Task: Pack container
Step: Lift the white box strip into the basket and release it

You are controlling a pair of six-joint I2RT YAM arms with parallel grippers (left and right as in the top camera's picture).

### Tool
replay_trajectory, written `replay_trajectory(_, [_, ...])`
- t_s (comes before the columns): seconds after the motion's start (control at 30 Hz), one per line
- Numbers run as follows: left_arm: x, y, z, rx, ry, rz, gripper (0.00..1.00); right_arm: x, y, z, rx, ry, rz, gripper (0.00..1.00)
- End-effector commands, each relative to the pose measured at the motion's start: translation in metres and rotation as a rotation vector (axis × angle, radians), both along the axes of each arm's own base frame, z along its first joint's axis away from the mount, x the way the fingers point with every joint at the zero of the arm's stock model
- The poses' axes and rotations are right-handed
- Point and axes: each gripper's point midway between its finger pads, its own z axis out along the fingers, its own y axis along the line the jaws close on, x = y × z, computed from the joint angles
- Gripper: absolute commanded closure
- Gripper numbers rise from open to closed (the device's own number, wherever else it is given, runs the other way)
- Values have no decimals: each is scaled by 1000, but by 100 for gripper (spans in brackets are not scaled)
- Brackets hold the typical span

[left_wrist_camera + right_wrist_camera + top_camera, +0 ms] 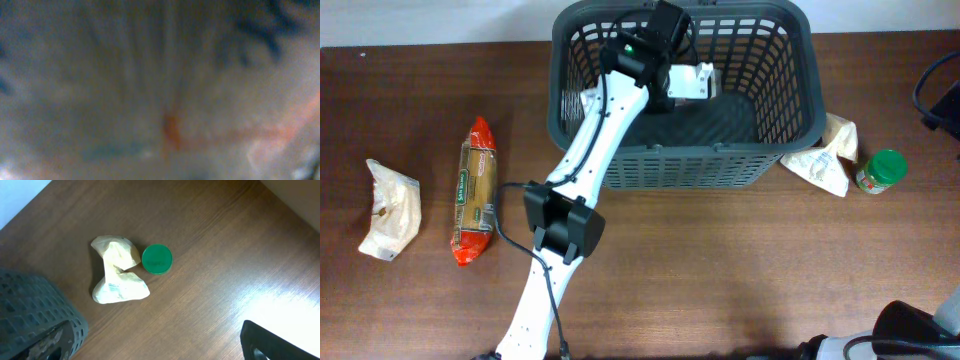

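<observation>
left arm down in the basket

the container (720,165) sits at the far middle of the table (740,280), long axis left to right, open top up. the left gripper (688,84) is inside it; open or closed, i cannot tell. only a dark corner of the right gripper (280,342) shows, state unclear. writing on the red-ended packet (475,190) is unreadable.

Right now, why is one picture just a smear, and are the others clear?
Left wrist view: wholly out of focus, something pale too close to the lens. Overhead view: sharp, evenly lit. Right wrist view: sharp, with glare on the table.
</observation>
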Motion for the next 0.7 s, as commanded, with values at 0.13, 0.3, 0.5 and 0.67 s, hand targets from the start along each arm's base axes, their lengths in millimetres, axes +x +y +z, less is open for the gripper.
replay_trajectory(0.13, [5, 0, 40, -144, -55, 232, 1, -2, -2, 1, 3, -4, -14, 1])
replay_trajectory(0.3, [-5, 42, 144, -320, -220, 561, 1, -1, 0, 1, 11, -9, -9, 1])
replay_trajectory(0.5, [-70, 111, 261, -531, -314, 735, 1, -1, 0, 1, 11, -9, -9, 1])
replay_trajectory(0.67, [-102, 190, 274, -649, -228, 988, 1, 1, 3, 1, 25, -16, 0, 1])
